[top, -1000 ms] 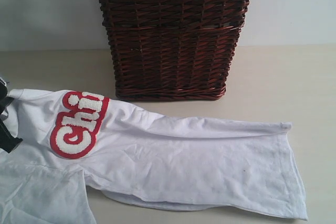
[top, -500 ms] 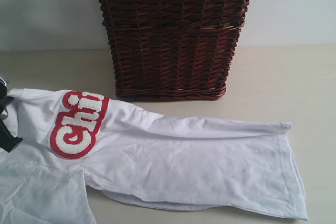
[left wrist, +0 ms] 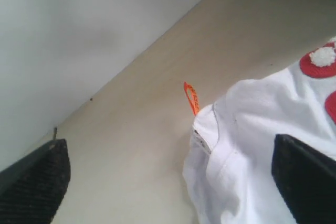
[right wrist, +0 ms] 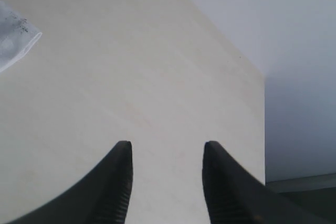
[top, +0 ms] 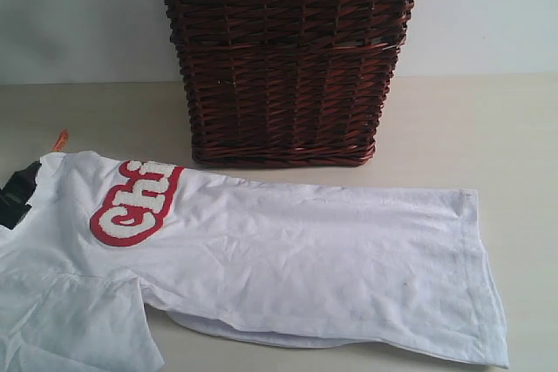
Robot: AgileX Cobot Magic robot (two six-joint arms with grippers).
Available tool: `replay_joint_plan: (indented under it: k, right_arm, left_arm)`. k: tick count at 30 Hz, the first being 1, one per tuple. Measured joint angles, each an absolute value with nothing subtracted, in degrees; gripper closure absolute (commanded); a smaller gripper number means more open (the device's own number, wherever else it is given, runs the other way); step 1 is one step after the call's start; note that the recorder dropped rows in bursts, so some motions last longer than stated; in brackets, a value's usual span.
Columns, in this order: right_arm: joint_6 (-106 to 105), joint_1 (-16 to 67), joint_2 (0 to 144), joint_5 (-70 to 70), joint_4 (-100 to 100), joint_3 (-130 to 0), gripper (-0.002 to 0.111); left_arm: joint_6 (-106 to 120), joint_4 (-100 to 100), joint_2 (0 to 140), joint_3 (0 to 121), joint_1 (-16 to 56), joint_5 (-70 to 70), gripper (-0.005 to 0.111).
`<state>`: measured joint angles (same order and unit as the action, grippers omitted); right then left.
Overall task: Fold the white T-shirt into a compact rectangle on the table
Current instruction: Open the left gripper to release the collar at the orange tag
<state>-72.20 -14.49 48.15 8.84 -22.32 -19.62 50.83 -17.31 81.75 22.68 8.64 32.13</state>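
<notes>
Black left fingers [left wrist: 32, 182] gape wide, empty, over the white T-shirt [left wrist: 252, 129].

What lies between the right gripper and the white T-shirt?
Nothing but bare table. The right wrist view shows an empty stretch from the right gripper to the corner of the white T-shirt.

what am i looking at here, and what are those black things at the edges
This is a two-armed robot meant to fold a shirt. One camera off the arms shows a white T-shirt lying on the table before a wicker basket. The other two pictures come from wrist cameras; the black things are gripper fingers. The left gripper stands wide open over the shirt's collar, near its orange tag, gripping nothing. The right gripper is open over the table, empty.
</notes>
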Motion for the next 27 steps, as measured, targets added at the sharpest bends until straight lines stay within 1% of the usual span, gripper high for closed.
replay_joint_plan:
  k: [2,3,4,5,6,7,9,15,23,25,27]
  right_arm:
    - [-72.2,-14.5,48.2,8.8,-22.3,-19.6,0.065]
    - [-72.2,-14.5,48.2,8.8,-22.3,-19.6,0.065]
    - [-72.2,-14.5,48.2,8.8,-22.3,-19.6,0.065]
    - [-72.2,-14.5,48.2,8.8,-22.3,-19.6,0.065]
    - [-72.2,-14.5,48.2,8.8,-22.3,-19.6,0.065]
    - [-72.2,-14.5,48.2,8.8,-22.3,-19.6,0.065]
    - [-72.1,-14.5,48.2,8.8,-22.3,-19.6,0.065]
    - [-72.1,-14.5,48.2,8.8,-22.3,-19.6,0.065]
    - [-72.1,-14.5,48.2,8.8,-22.3,-19.6,0.065]
    - [-72.1,-14.5,48.2,8.8,-22.3,-19.6,0.065]
    - [-72.1,-14.5,48.2,8.8,-22.3,-19.6,0.065]
  left_arm:
    - [51.5,-17.5,81.9,22.7,8.7,31.6,0.014]
    - [51.6,-17.5,81.9,22.7,8.7,31.3,0.024]
    - [51.6,-17.7,81.9,22.7,8.7,30.8,0.039]
    - [51.5,-17.9,81.9,22.7,8.7,30.1,0.059]
    - [50.8,-18.2,81.9,22.7,8.7,29.3,0.084]
    - [49.7,-18.2,81.9,22.7,8.7,28.4,0.106]
    - [46.3,-17.8,81.9,22.7,8.7,27.1,0.103]
    - [39.5,-16.6,81.9,22.7,8.7,25.0,0.103]
    - [39.4,-16.6,81.7,22.7,8.2,26.5,0.103]
    - [38.4,-16.6,78.9,22.7,8.0,26.4,0.103]
    - [37.8,-17.5,71.7,22.7,8.0,23.5,0.103]
